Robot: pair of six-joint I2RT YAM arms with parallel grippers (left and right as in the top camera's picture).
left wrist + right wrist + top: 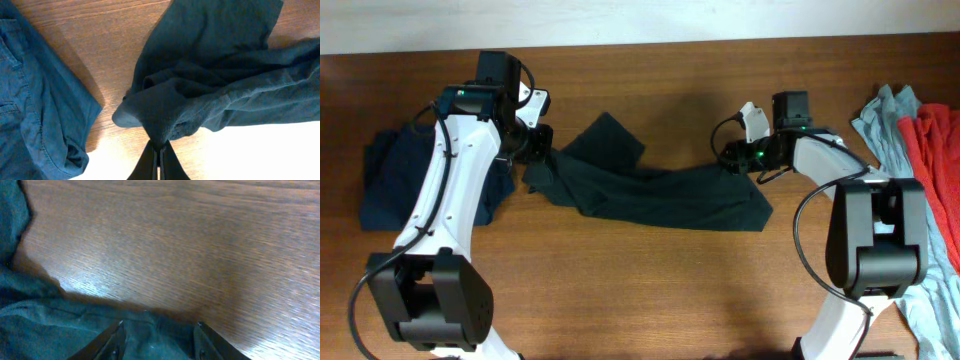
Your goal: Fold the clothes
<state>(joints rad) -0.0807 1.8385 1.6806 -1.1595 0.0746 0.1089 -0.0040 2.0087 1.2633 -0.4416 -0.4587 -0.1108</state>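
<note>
The left jaws are pressed together on a bunched fold of the dark shirt (165,115), which stands up in a small peak right at their tips. Beyond that pinch the shirt spreads away to the right in loose folds. To the left a navy garment (30,100) lies crumpled on the wooden surface (100,30), near the shirt but with bare wood between the two.

The right jaws stand spread, with one finger (111,342) on each side of a strip of the shirt's edge that lies between them. Whether the tips touch the cloth cannot be told. Past that strip bare wood stretches away, and more of the shirt shows at the left border of that view.

From above, both arm bases sit at the near edge. The left arm (450,170) reaches across the navy garment to the shirt's left end, and the right arm (820,160) bends in toward its upper right corner. Between them the shirt lies in a long, rumpled band across the middle of the surface, one flap pointing toward the far edge. At the far right a grey-blue garment (885,125) and a red garment (935,140) are heaped together, touching, on the other side of the right arm from the shirt. More grey-blue cloth runs down that edge toward the near corner.
</note>
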